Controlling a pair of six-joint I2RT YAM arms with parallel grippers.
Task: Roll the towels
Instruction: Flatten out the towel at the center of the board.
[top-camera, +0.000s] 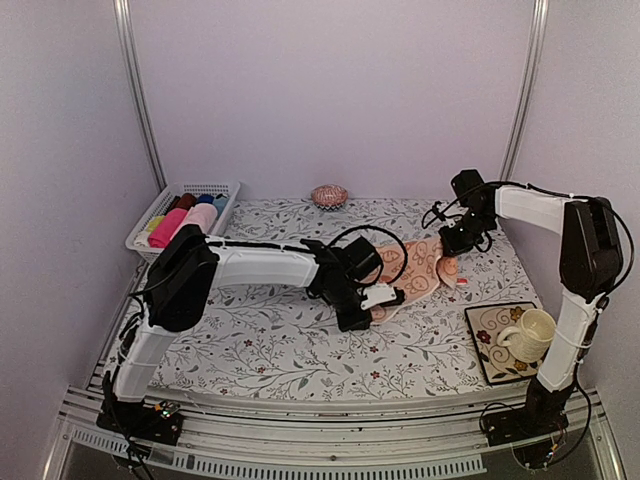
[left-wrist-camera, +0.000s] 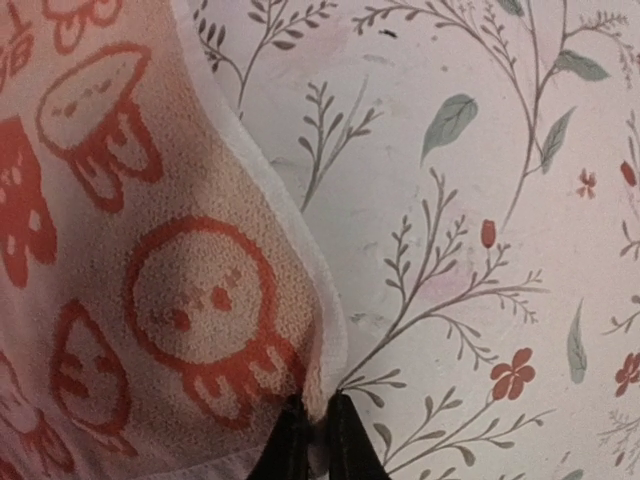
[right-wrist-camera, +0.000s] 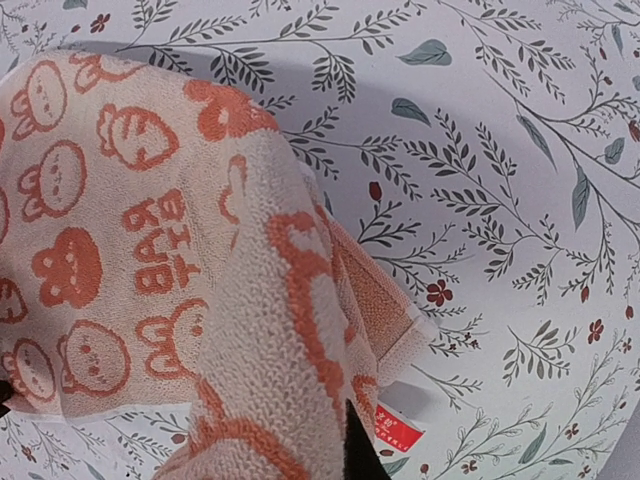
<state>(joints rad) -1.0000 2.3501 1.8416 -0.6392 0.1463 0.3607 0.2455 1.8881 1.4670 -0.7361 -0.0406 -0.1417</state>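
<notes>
The left gripper has its 2 fingertips almost together, pinching the white hem of the peach towel (printed with orange cartoon figures). From this gripper the towel stretches across the floral desk toward the right gripper. That one is closed on the far end and holds it raised, so the cloth folds over itself just in front of its finger. A red label sits at the towel's corner beside that finger.
</notes>
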